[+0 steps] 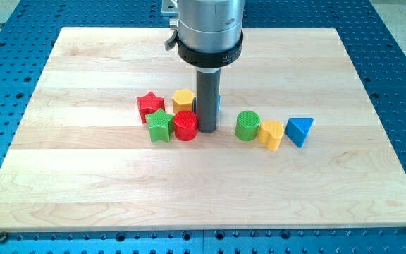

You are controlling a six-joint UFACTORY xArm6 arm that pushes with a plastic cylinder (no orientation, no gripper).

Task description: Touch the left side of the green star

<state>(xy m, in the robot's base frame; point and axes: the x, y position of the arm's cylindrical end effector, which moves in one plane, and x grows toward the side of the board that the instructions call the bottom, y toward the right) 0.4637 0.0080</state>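
In the camera view, the green star (159, 125) lies just left of frame centre on the wooden board (83, 190), touching the red cylinder (186, 125) on its right and the red star (149, 104) above it; my tip (207, 130) rests just right of the red cylinder, so it sits on the wrong side of the target; the rod carries no jaws, hence nothing is grasped or released. To do this step well, I would route the tip below the cluster, then approach the star's left face slowly from the frame's left, stopping at first contact; a direct line would shove the red cylinder. Hidden: a blue block (218, 104) shows only as a sliver behind the rod, shape undeterminable; the yellow hexagonal block (183, 99) is partly covered.
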